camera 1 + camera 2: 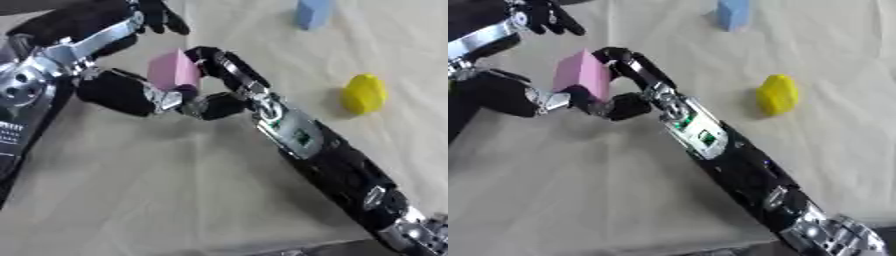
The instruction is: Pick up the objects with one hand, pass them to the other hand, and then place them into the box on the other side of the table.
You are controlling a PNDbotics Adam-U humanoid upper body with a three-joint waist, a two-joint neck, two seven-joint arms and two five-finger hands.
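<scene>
Handover under way: right hand (627, 67) pinches pink block (584, 75) at 10 o'clock; left hand (144, 95) is open, only its thumb under it. Right should let go only once left's grasp looks settled; yellow object (777, 94) and blue block (732, 14) wait on tabletop (553, 190).

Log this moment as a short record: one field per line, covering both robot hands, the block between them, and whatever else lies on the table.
stage: handover in progress, above the table
pink block: held up between the two robot hands, tilted
right robot hand: fingers curled round the pink block from the right
left robot hand: thumb against the pink block from the left and below
yellow object: lying on the cloth-covered table, right of the arms, untouched
blue block: at the far edge, untouched
box: not in view
</scene>
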